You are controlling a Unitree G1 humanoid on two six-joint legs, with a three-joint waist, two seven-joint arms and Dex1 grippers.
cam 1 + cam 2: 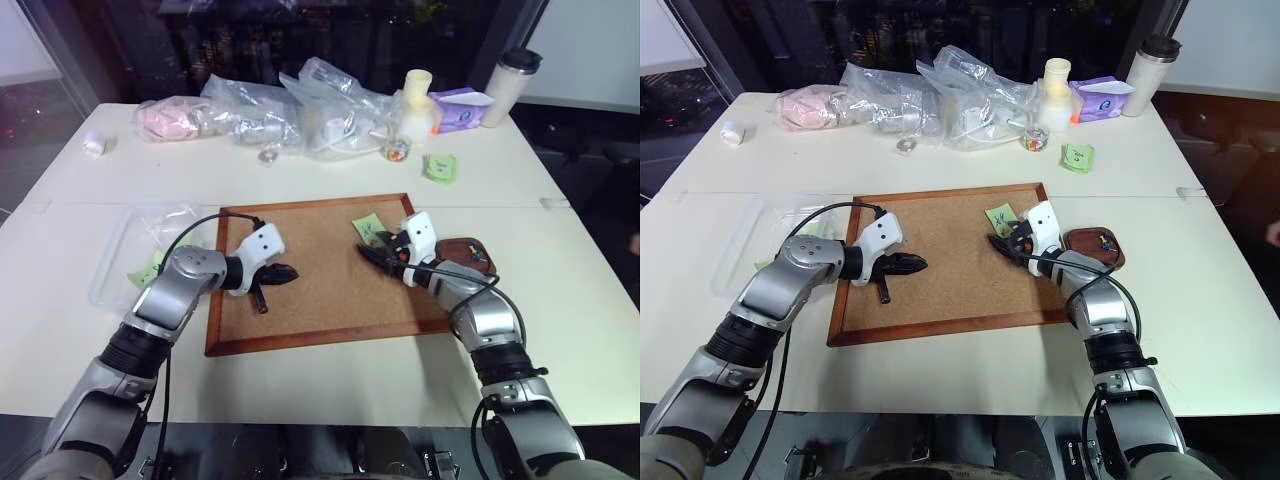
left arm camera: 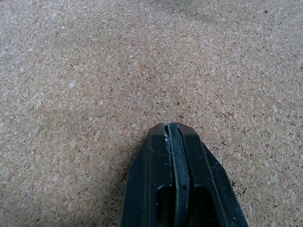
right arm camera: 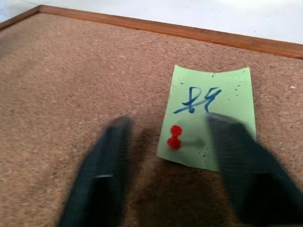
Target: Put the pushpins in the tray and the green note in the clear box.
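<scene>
Pushpin (image 3: 174,137), red and tiny, holds the green note (image 3: 208,113) to the cork board (image 1: 320,300) near its far right corner. Its plastic head looks hard and slick, so a pinch square across the waist of the head should serve best; the thin paper beneath would crease easily. The right gripper (image 3: 168,156) hovers with fingers (image 3: 102,175) parted either side of the pin, grasping nothing. The left gripper (image 1: 283,272) rests clenched and empty over bare cork. The tray (image 1: 478,247) sits just right of the board, the clear box (image 1: 115,262) left.
</scene>
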